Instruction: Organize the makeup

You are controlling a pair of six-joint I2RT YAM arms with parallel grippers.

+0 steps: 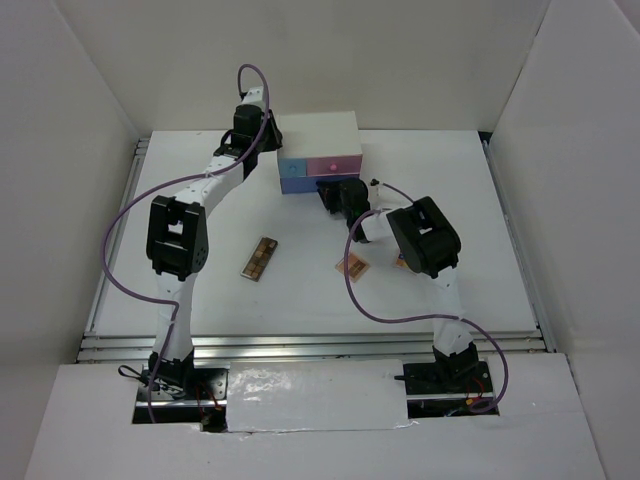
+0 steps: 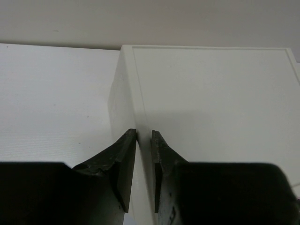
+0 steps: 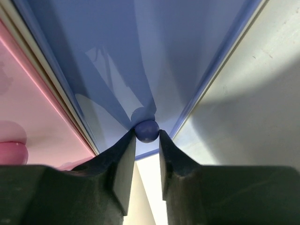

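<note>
The makeup lies loose on the tabletop, in front of the drawers. A long brown palette lies at a slant left of centre. A small square palette is well to its right. A further small orange-brown piece is half hidden under the right arm's elbow, and too little of it shows to name it.

Behind them, against the back, stands the white box. The right gripper is at its front. Its fingers are pinched closed on the small round knob of a bluish drawer, with the pink drawer above it. The right forearm reaches over the ground between the square palette and the box.

The left gripper is at the box's left side, its fingers nearly together by the top edge of the side wall.
</note>
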